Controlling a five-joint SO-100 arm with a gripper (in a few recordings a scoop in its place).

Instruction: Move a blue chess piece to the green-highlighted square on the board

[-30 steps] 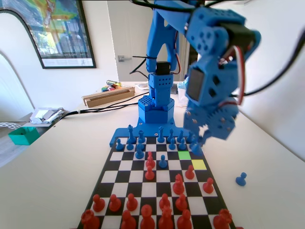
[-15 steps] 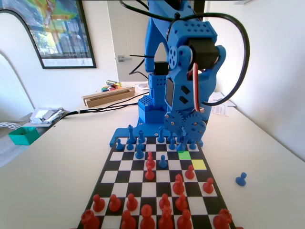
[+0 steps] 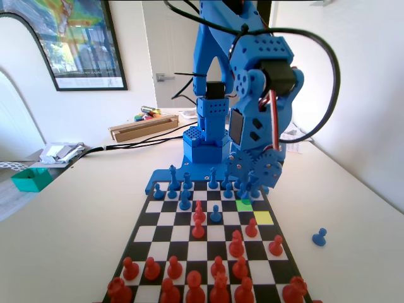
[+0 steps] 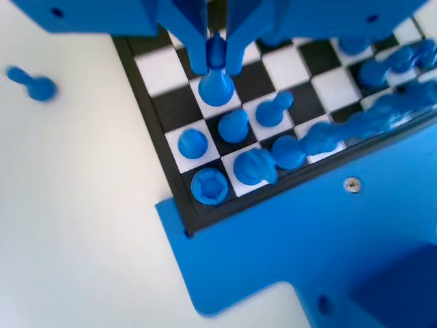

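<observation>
While the gripper hung nearer the board's middle half a second ago, the fixed view now has it shifted slightly right, low over the blue rows just behind the green-highlighted square. From the wrist view, the gripper has its jaws closed narrowly around the head of the blue chess piece, whose base sits on a white square; another blue pawn lies on the surface.
</observation>
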